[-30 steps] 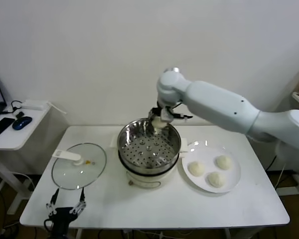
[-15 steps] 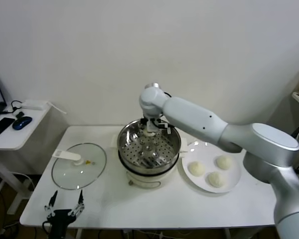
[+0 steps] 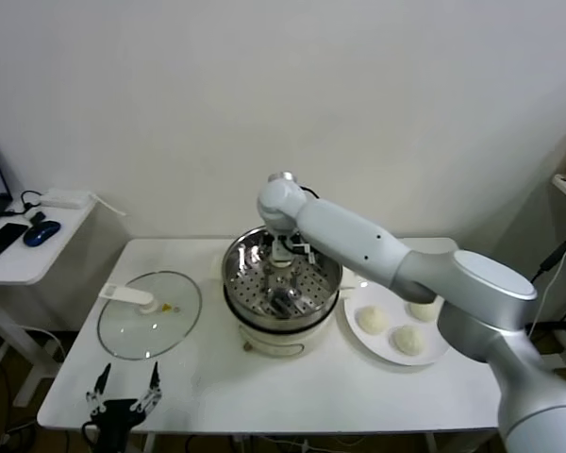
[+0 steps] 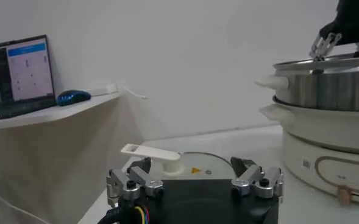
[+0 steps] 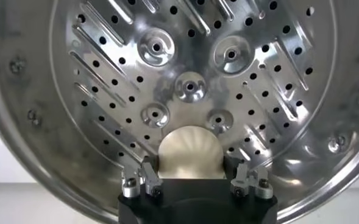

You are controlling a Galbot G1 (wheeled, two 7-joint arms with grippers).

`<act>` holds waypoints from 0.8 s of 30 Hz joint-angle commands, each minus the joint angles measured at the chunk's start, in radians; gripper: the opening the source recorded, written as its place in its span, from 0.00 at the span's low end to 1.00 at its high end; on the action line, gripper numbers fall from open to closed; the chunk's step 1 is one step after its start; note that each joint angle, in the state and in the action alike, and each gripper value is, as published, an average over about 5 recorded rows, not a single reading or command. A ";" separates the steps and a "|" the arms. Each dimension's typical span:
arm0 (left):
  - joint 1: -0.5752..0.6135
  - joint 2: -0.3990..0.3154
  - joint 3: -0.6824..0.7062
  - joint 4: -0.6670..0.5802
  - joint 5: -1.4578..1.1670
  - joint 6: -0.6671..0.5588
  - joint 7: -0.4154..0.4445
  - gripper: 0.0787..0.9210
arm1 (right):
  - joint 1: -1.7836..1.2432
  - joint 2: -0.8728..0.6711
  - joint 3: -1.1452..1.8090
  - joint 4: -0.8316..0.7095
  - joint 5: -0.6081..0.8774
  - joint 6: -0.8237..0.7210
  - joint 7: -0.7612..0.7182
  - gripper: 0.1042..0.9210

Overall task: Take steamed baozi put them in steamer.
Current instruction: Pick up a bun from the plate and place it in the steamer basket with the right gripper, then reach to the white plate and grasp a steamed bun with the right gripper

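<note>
Right wrist view | a steamed baozi (image 5: 189, 152) is being gripped by the right gripper (image 5: 191, 178) inside the steamer (image 5: 63, 79) | left gripper (image 3: 123, 401) is being held spread, empty, at the bench (image 3: 358, 396) edge

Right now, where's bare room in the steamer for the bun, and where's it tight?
The steamer floor is bare all over. The right tool holds one baozi above it. Crowded: the plate, with three baozi. Free tabletop lies between the glass lid and the steamer. The left tool is parked at the front edge.
</note>
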 commanded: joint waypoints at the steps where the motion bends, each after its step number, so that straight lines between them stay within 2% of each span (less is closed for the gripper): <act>1: -0.001 0.000 0.001 0.004 0.000 0.000 0.000 0.88 | -0.026 0.022 0.024 -0.034 -0.046 0.014 0.005 0.72; 8: -0.005 -0.003 0.002 0.005 0.000 0.000 0.000 0.88 | -0.024 0.037 0.045 -0.046 -0.046 0.039 0.009 0.87; 19: -0.002 -0.004 0.004 0.006 -0.005 -0.004 -0.001 0.88 | 0.023 0.003 0.049 -0.009 -0.002 0.076 -0.034 0.88; 24: 0.002 -0.005 0.006 0.005 -0.008 -0.005 -0.002 0.88 | 0.078 -0.059 0.004 0.078 0.125 0.055 -0.068 0.88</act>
